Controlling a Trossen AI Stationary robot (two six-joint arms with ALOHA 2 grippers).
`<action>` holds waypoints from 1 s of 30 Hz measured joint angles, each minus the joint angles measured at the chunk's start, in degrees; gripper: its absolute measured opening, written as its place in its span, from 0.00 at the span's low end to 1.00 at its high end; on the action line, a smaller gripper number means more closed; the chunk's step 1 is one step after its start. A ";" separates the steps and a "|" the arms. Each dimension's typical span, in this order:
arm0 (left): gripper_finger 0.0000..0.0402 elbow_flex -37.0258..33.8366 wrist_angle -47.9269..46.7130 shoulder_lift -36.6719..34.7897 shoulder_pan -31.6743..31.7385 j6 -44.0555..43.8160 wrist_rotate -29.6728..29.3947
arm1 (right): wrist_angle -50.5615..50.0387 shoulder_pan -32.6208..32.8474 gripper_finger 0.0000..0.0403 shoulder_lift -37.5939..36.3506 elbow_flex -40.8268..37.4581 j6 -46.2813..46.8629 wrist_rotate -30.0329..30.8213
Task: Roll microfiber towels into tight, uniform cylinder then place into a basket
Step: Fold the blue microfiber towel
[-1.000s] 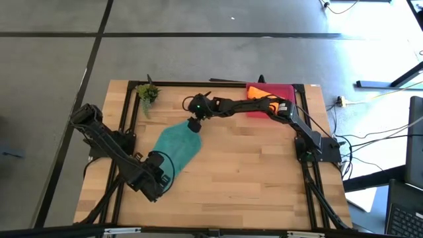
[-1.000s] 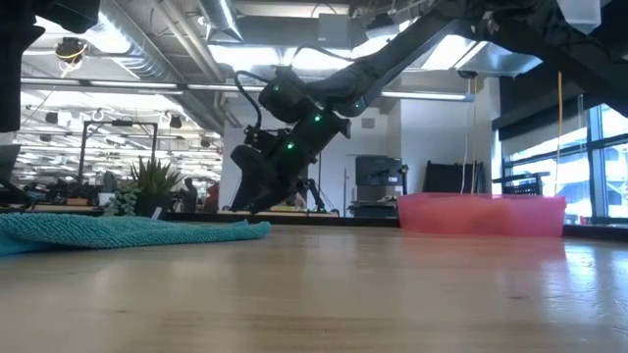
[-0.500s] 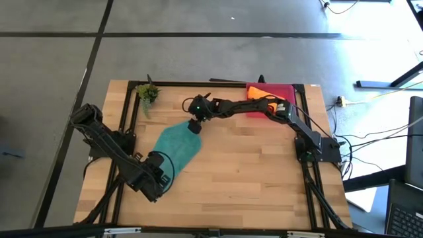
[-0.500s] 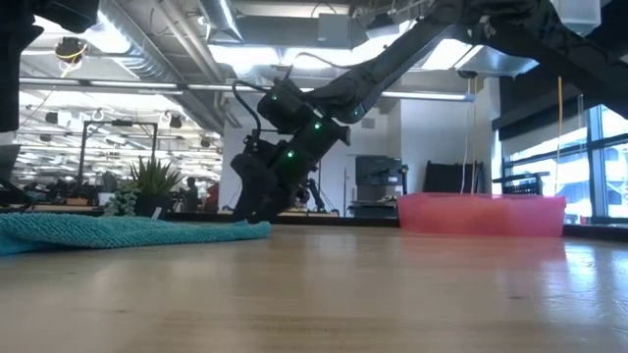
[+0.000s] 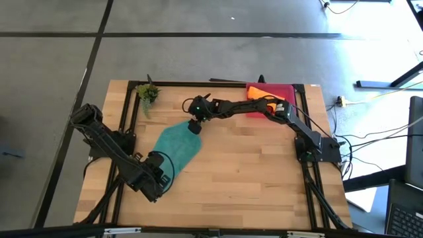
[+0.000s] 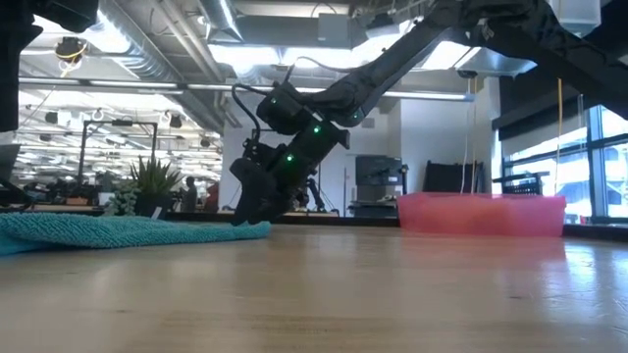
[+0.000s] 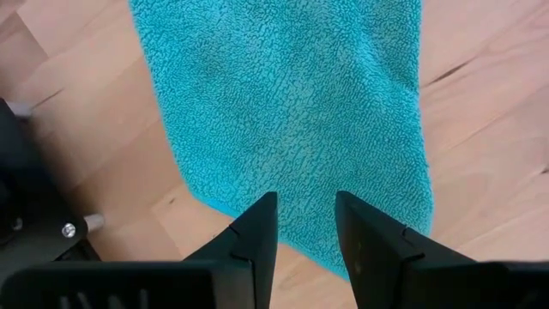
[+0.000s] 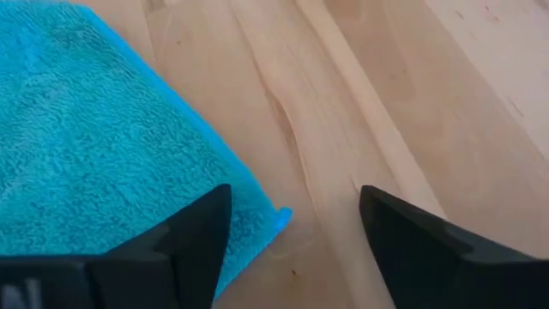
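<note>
The teal towel (image 5: 175, 147) lies spread flat on the table's left half, and it also shows in the low view (image 6: 128, 231). My right gripper (image 5: 195, 127) is open, low over the towel's far corner (image 8: 276, 216), which lies between its two fingers. My left gripper (image 5: 160, 173) is open over the towel's near end (image 7: 300, 163). I cannot tell whether the right gripper touches the cloth. The orange towel (image 5: 259, 92) lies in the pink-red basket (image 5: 281, 89) at the table's far right.
A small potted plant (image 5: 148, 92) stands at the far left corner. Black frame rails (image 5: 218, 84) run along the table's edges. Bare wood (image 5: 251, 172) lies right of the teal towel, between it and the right arm's base (image 5: 320, 149).
My right gripper has come down toward the teal towel's far corner and now stands close above the table. The towel has stayed flat in its place.
</note>
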 joint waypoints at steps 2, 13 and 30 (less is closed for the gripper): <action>0.28 0.00 0.00 0.00 0.00 0.00 0.00 | -0.12 -0.02 0.60 0.00 0.00 -0.07 0.00; 0.28 0.00 0.02 0.00 0.00 -0.02 0.02 | -0.12 0.04 0.15 0.04 0.00 -1.76 -0.07; 0.28 0.00 -0.34 0.01 0.28 0.24 0.00 | -8.01 1.75 0.01 -6.85 -0.09 -10.51 0.74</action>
